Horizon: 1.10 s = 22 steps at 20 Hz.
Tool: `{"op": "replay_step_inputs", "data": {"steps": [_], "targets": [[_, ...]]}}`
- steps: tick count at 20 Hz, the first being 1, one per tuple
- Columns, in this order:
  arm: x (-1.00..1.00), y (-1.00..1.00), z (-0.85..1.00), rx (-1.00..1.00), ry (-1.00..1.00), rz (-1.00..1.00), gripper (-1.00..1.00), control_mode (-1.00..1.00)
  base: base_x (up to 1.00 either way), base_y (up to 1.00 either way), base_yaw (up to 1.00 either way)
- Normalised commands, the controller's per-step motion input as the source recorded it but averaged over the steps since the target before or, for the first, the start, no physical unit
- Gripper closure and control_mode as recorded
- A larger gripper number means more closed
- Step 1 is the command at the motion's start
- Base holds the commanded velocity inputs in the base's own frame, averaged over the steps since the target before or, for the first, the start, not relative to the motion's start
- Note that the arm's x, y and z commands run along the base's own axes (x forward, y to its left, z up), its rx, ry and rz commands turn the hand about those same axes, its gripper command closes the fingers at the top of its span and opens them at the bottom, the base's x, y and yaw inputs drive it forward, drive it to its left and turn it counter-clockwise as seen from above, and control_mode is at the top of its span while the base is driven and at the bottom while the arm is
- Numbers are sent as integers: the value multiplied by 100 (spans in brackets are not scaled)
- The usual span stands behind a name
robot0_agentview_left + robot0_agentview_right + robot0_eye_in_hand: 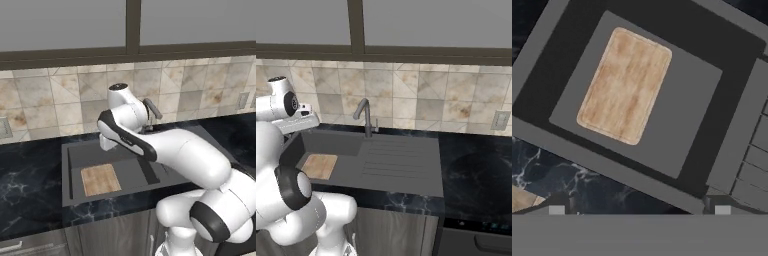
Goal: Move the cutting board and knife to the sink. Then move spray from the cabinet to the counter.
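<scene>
Board (625, 85) lies flat in the sink (697, 110), nothing on it. Gripper (639, 210) hangs above, jaws wide and empty. Knife's next, I'd guess: thin, stiff, slippery, so pinch the handle across its width, not the blade.

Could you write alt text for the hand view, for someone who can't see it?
Seen from above, a light-brown wooden cutting board lies flat in a dark grey sink, set into a black marble-look counter. The sink's ribbed drainer shows at right.
</scene>
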Motion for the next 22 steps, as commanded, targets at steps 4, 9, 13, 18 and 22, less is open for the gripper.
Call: {"op": "replay_step_inputs", "data": {"steps": [4, 9, 13, 18, 22], "targets": [[-17, -19, 0, 1, 2, -8, -100, 100, -14, -5, -2], [0, 0, 0, 0, 0, 0, -100, 100, -96, -3, -7], [0, 0, 0, 0, 0, 0, -100, 100, -100, 13, -3], [0, 0, 0, 0, 0, 0, -100, 100, -53, 58, 48], [0, 0, 0, 0, 0, 0, -100, 100, 0, 48, 90]]}}
